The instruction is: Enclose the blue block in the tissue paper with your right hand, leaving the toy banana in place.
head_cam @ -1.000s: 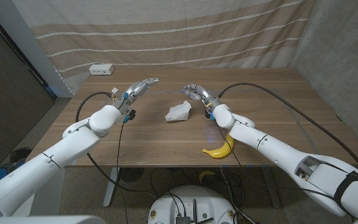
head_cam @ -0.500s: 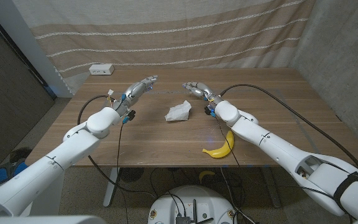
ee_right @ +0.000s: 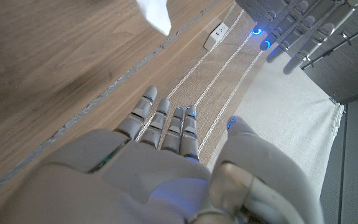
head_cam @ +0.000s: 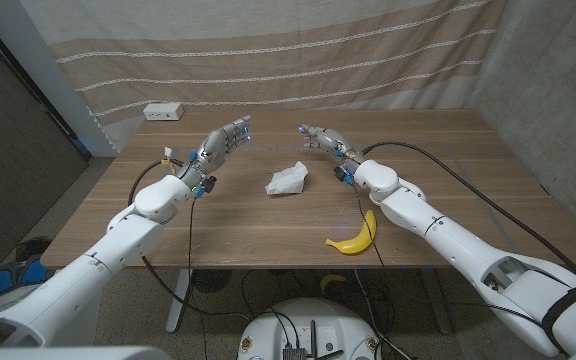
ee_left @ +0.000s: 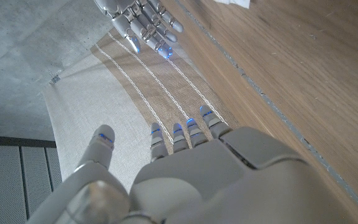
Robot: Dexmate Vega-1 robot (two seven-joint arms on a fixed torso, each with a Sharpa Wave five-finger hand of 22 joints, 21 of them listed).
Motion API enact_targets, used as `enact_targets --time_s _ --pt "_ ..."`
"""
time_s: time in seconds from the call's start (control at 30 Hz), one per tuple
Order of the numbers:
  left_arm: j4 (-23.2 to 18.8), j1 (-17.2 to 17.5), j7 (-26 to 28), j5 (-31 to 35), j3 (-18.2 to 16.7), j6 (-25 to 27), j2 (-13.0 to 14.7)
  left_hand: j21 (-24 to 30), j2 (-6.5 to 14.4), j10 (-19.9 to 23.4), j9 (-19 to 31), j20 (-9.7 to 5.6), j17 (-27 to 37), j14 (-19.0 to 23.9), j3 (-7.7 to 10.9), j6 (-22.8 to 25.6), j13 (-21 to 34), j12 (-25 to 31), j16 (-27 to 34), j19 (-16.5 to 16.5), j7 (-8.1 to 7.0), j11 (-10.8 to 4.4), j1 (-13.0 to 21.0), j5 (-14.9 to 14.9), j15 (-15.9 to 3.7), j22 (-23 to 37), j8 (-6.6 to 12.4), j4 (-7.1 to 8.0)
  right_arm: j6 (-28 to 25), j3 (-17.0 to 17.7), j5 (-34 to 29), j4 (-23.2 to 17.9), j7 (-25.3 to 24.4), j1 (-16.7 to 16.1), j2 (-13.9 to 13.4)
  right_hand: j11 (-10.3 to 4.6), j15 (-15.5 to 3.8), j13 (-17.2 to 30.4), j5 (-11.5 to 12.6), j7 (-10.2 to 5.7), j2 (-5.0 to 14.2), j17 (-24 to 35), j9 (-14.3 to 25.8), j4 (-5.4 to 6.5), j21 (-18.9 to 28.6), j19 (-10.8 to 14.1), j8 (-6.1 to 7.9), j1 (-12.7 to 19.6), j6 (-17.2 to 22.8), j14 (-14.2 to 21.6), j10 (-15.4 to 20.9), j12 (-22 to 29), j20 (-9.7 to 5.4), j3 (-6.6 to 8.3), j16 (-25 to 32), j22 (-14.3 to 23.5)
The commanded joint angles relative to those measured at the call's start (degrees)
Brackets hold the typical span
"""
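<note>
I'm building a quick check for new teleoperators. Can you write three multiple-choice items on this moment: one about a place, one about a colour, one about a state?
1. Where does the toy banana lie?
A. near the table's front edge, under the right arm
B. at the far edge beside the white box
C. on the tissue paper

2. What colour is the small box at the table's far left corner?
A. blue
B. white
C. yellow

3. What state is the right hand in?
A. gripping the banana
B. pinching the tissue paper
C. holding nothing, fingers apart

Answers: 1 A, the head view shows it by the front edge below the right forearm. 2 B, the box is white against the wooden table. 3 C, its fingers are spread above the table, apart from the crumpled tissue paper.
</note>
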Motion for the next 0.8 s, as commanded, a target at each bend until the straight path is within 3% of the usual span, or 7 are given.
enact_targets --time_s 0.03,0.47,0.8 --pt "6.2 -0.7 -5.0 -6.2 -0.8 -6.9 -4.6 0.4 4.0 0.2 0.1 -0.98 0.2 -0.3 0.82 -0.2 0.0 0.1 0.4 0.7 1.35 -0.35 -0.2 0.5 -1.81 0.2 0.09 1.1 4.2 4.2 10.3 -0.5 2.8 -3.7 0.9 0.51 -0.66 -0.1 0.1 0.78 -0.16 -0.1 0.1 0.52 -0.1 0.4 -0.05 -0.8 0.1 -0.5 -0.3 -0.2 -0.85 0.07 -0.3 0.1" --pt "13.9 -2.7 -12.5 -14.3 -2.5 -9.9 -8.9 0.3 3.9 0.6 0.0 -1.14 0.1 0.0 0.81 0.3 0.0 0.2 0.4 0.8 1.15 -0.52 -0.4 0.5 -2.32 0.2 0.35 1.59 9.6 7.5 15.6 -0.8 0.2 -8.2 3.5 1.49 0.04 -0.5 0.0 1.74 -0.47 -0.7 0.0 1.02 -0.2 0.2 0.18 -2.6 0.9 -0.4 0.3 -0.1 -0.03 -0.19 -0.9 0.0" --pt "16.5 -3.2 -12.6 -16.1 -4.2 -9.5 -9.9 0.0 2.9 0.3 0.0 -0.42 -0.1 -0.4 0.62 0.2 0.0 0.0 0.2 0.6 1.54 -0.58 -0.3 0.3 -2.27 0.1 0.32 1.16 14.5 10.1 15.7 -3.0 -5.4 -12.7 4.4 2.03 0.39 -0.7 0.0 2.24 -0.96 -1.1 0.0 0.76 -0.3 0.2 0.29 -3.3 1.5 -0.2 0.6 -0.1 0.19 -0.34 -1.2 -0.1"
